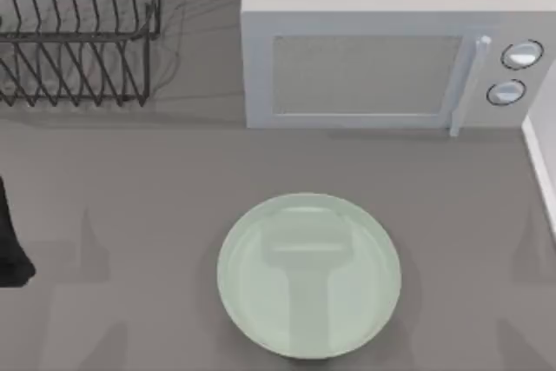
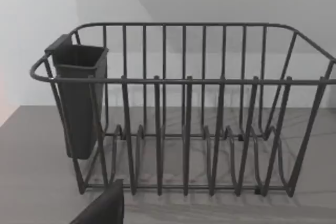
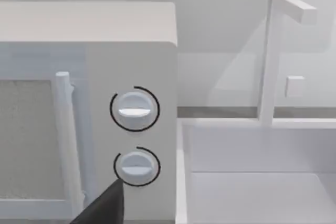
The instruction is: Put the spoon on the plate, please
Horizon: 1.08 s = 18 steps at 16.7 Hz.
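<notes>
Top view: plate sits lower centre of frame on the counter, bare; spoon not located, so I can't place it; tool state can't tell for either arm; judgement: search dish rack caddy first, approach slow.

Your left wrist camera faces a wire dish rack.

You see the dark rack standing upright on the grey table, its row of plate slots bare. A dark cutlery cup hangs on one end of its rim. A dark finger of the left gripper juts in at the picture's edge.
</notes>
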Tool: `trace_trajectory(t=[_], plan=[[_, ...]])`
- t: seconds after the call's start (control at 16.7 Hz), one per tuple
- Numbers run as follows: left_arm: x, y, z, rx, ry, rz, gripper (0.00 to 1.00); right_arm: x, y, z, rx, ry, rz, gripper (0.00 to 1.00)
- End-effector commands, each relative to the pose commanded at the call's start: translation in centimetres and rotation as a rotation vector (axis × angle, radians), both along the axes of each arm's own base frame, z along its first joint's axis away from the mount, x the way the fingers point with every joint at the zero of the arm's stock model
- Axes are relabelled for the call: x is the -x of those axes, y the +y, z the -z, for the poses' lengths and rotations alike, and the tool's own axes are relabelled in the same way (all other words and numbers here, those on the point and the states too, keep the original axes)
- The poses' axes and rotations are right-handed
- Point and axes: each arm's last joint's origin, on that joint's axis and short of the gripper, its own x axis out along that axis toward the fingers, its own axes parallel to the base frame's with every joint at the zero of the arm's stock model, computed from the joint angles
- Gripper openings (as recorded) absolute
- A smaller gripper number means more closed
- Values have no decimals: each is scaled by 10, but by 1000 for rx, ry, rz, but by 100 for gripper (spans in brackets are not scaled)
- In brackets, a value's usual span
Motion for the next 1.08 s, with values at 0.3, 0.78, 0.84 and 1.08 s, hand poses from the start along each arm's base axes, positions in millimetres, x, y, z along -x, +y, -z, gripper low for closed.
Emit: trace_trajectory(t=[0.3, 0.78, 0.84, 1.08], plan=[[-1, 4, -8, -24, 71, -33, 100, 0, 0, 0, 0, 0, 0, 100], [-31, 34, -34, -94, 780, -153, 100, 0, 0, 0, 0, 0, 0, 100], [-38, 41, -34, -87, 896, -155, 100, 0, 0, 0, 0, 0, 0, 100], [-63, 69, -31, -24, 1287, -132, 100, 0, 0, 0, 0, 0, 0, 100]])
